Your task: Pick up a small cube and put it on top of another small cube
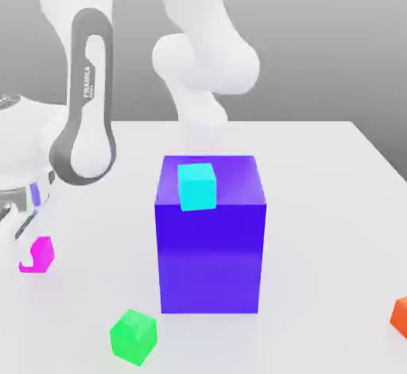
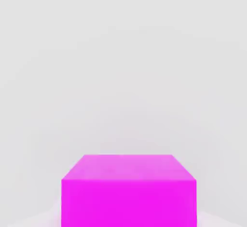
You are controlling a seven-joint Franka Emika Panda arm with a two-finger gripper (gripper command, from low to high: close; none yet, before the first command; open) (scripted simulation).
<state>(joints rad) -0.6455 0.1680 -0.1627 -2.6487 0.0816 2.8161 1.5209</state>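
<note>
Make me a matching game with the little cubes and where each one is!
Things:
1. cyan cube
2. magenta cube
3. green cube
4. orange cube

Places:
A. at the exterior view's right edge, on the table
B. on top of the big blue block
C. at the gripper, on the exterior view's left
D. on the table in front of the big blue block, nearest the camera

Pairs: 1-B, 2-C, 3-D, 4-A
</note>
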